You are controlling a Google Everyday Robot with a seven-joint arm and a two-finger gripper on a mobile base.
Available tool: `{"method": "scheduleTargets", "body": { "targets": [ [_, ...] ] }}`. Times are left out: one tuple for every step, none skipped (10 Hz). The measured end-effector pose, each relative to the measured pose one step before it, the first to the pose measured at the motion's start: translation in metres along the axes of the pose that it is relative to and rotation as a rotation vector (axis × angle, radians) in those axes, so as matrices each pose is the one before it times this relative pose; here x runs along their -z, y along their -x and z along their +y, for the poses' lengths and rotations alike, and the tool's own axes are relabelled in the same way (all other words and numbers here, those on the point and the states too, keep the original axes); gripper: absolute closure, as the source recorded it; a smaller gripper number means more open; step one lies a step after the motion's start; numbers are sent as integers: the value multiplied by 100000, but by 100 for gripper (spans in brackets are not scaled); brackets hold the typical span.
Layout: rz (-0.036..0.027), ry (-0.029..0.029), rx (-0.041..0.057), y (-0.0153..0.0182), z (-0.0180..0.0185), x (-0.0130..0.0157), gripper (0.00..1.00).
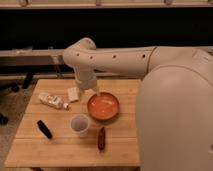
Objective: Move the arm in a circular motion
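The arm (125, 60) is cream-white and thick. It reaches from a very large segment at the right (175, 115) leftward over the wooden table (55, 150) to a bent joint (80, 50), then points down. The gripper (91, 87) is at its lower end, above the table's back edge, between a small white block (73, 93) and an orange bowl (103, 106). It hangs just behind the bowl's rim, and I see nothing held in it.
On the table lie a plastic bottle (52, 101) on its side, a white cup (79, 125), a black object (44, 129) and a dark red object (101, 138). A dark wall with a rail stands behind the table.
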Motion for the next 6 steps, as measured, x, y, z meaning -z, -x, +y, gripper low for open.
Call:
{"method": "scheduleTargets", "body": {
  "targets": [
    [-219,140,-628,-295,-254,43,35],
    [-123,240,-313,22,234,28,35],
    [-224,287,58,64,478,73,35],
    [-179,395,-198,-119,-101,-2,35],
    [48,-200,-270,-65,-333,-30,35],
    [-315,-348,-336,-5,-422,-1,35]
  ]
}}
